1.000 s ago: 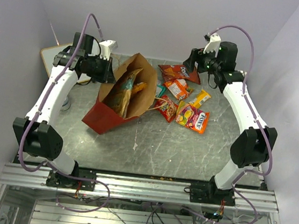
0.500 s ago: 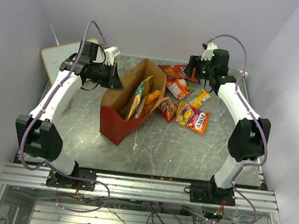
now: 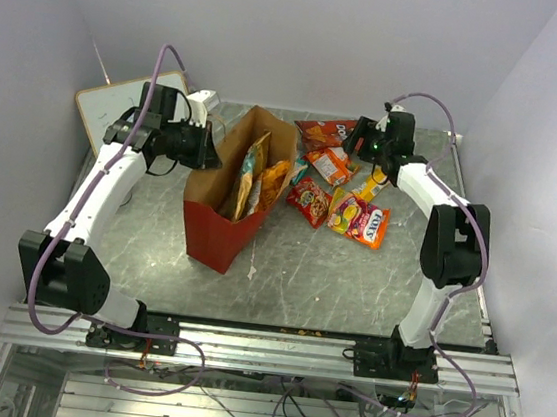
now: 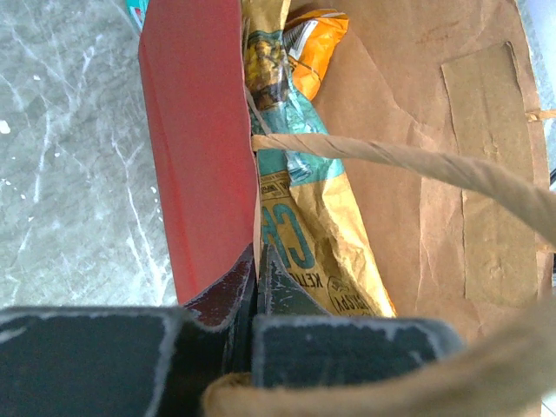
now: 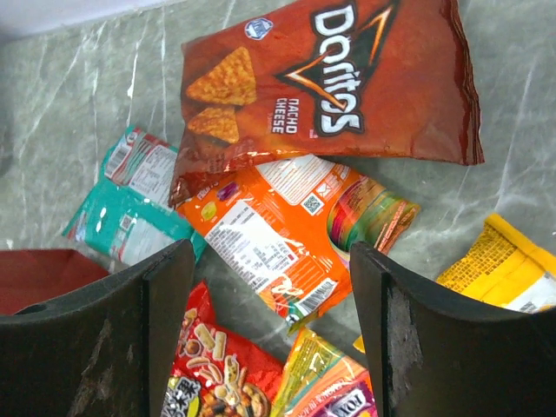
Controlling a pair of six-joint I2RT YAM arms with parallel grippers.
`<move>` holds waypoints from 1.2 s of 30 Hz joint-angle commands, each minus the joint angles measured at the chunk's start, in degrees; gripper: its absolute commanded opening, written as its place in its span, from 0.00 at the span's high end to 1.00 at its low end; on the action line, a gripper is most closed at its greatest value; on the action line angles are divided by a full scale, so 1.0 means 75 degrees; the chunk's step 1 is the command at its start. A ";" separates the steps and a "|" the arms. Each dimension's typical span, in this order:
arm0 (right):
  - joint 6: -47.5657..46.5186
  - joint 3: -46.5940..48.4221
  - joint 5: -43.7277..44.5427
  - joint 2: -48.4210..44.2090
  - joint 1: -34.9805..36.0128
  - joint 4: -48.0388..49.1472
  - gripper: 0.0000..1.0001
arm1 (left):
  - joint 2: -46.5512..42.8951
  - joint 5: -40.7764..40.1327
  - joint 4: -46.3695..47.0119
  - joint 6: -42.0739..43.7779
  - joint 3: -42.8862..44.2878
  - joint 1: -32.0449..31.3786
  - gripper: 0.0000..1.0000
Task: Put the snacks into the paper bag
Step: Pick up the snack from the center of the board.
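- Moved since a second before: the paper bag (image 3: 217, 234) went from leaning over to standing upright on the bench (image 3: 350, 287), and the right claw (image 5: 271, 317) dropped close over the loose snacks (image 3: 346, 191).
- Grip, left claw (image 4: 256, 291): clamped on the bag's rim, with the red wall on one side, the brown lining on the other, and a twine handle (image 4: 417, 161) crossing in front.
- Grip, right claw: jaws wide apart, empty, straddling an orange packet (image 5: 291, 234). A dark red chip bag (image 5: 347, 78) lay beyond it, with a teal packet (image 5: 130, 195) and a yellow packet (image 5: 508, 269) to either side.
- Bag contents: a tan-gold packet (image 4: 317, 252) stood on edge, an orange bag (image 4: 317, 43) behind it, and room was left.
- Handling note, as a judgement: lower onto the orange packet alone and pinch its crinkled middle. Hold the rim so the mouth stays open.
- Outstanding: several packets lay on the bench just beside the bag.
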 commanded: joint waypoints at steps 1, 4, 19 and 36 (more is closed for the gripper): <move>0.1258 -0.0124 0.0104 0.0408 -0.0238 0.0843 0.28 | -0.0219 -0.0069 0.0630 0.0148 -0.0061 -0.0020 0.93; 0.1782 -0.0024 -0.0254 0.0773 -0.0394 0.1115 0.28 | -0.0184 -0.0055 0.0659 0.0162 -0.0106 -0.0020 0.93; 0.3250 0.0822 -0.1754 0.2389 -0.0822 0.1960 0.26 | 0.0081 -0.0033 0.0666 0.0346 -0.0169 -0.0020 0.93; 0.3836 0.1807 -0.2308 0.3262 -0.0927 0.1957 0.32 | 0.0107 -0.0260 0.0739 0.0413 -0.0284 -0.0020 0.93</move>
